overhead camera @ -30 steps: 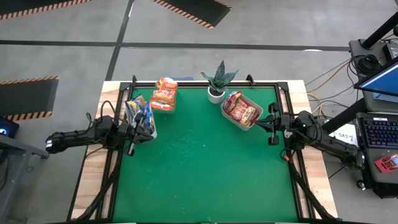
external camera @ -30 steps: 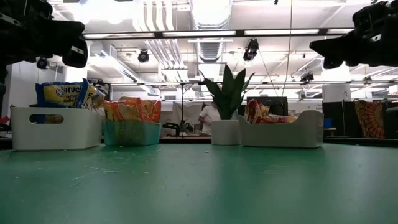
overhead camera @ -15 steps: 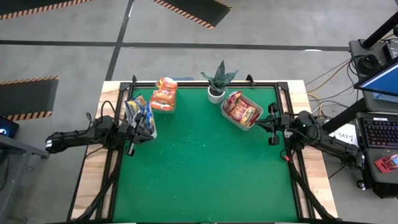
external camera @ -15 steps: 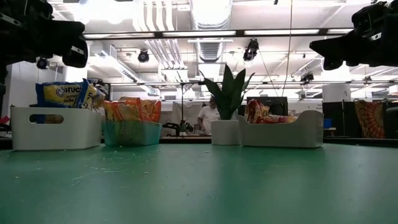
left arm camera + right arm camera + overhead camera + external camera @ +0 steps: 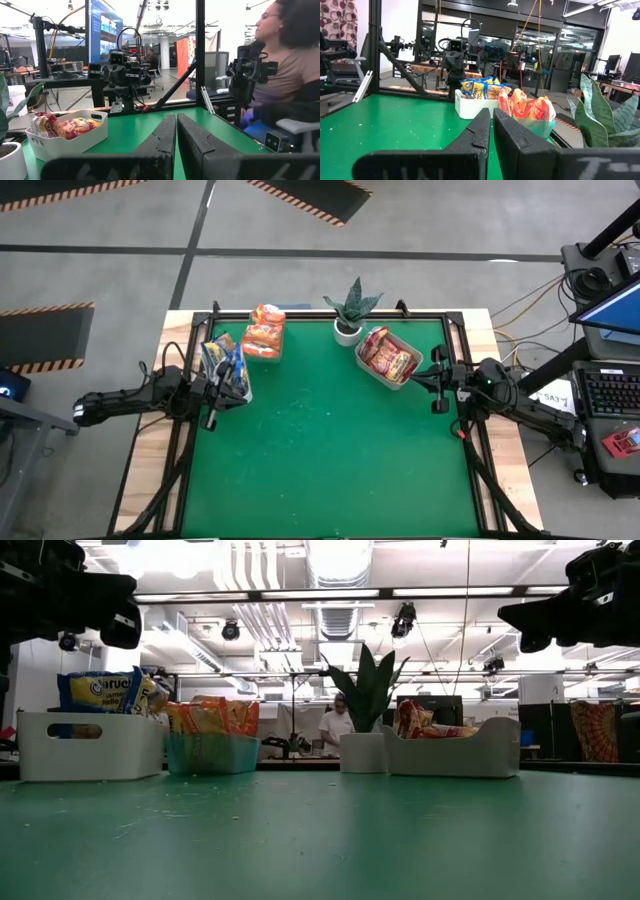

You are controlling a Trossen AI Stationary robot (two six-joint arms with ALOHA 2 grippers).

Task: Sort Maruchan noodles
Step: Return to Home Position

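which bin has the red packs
The grey bin right of the potted plant; the white bin holds blue-yellow packs, the teal bin orange packs.

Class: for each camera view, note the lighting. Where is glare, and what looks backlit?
High view: even light on the table. Low view: ceiling lights glare, left arm and right arm silhouetted. Left wrist view: washed-out brightness beyond the left tool. Right wrist view: dimmer room.
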